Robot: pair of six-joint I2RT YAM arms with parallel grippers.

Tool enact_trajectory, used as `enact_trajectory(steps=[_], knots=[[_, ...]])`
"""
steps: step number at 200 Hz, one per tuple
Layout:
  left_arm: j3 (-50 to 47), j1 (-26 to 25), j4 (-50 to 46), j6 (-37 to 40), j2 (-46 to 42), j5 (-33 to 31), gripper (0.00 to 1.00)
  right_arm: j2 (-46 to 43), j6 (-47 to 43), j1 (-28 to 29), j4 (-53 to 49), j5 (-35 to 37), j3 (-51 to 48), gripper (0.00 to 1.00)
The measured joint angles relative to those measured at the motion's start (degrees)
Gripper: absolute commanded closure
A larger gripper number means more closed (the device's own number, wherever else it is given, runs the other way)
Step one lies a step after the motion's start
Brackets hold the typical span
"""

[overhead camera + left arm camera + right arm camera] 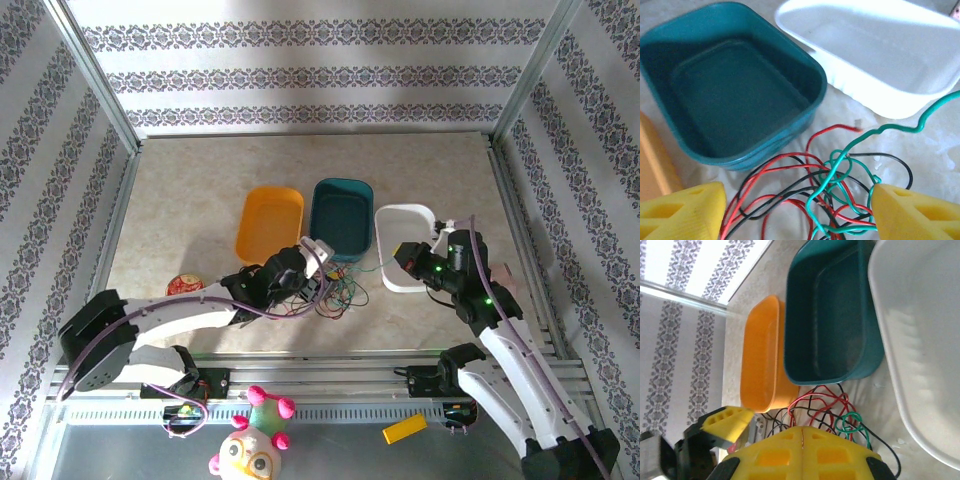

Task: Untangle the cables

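The cables [805, 190] lie in a tangle of red, black and green loops on the table, just in front of the teal tray [730, 95]. My left gripper [797, 205] stands open over them, one yellow finger [680, 212] on each side and nothing pinched. From above it [320, 280] sits at the tangle [338, 292]. A green cable [935, 107] rises out of the tangle to the right, toward my right gripper [403, 257]. That gripper [802, 432] is shut, its tips hiding the pinch point, with the cables [832, 410] just beyond them.
Three trays stand in a row behind the tangle: orange [268, 225], teal [342, 215] and white [410, 215]. A small red round object [185, 285] lies on the table by my left arm. A toy [255, 450] and a yellow block [404, 430] sit below the table's front rail.
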Motion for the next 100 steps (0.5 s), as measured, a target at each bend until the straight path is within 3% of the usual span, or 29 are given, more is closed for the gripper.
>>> enact_trajectory(steps=[28,65,100], knots=[[0.26,-0.17,0.70,0.85,4.79,0.74,0.36,1.55,0.22,2.29,1.90,0.92,0.00,1.00],[0.28,-0.22,2.67,1.33,9.57,-5.66,0.69,1.90,0.39,2.34,4.00,0.90,0.17,1.00],[0.28,-0.22,6.78,0.63,9.88,-7.52,1.00,1.86,0.39,2.54,4.37,0.90,0.44,1.00]])
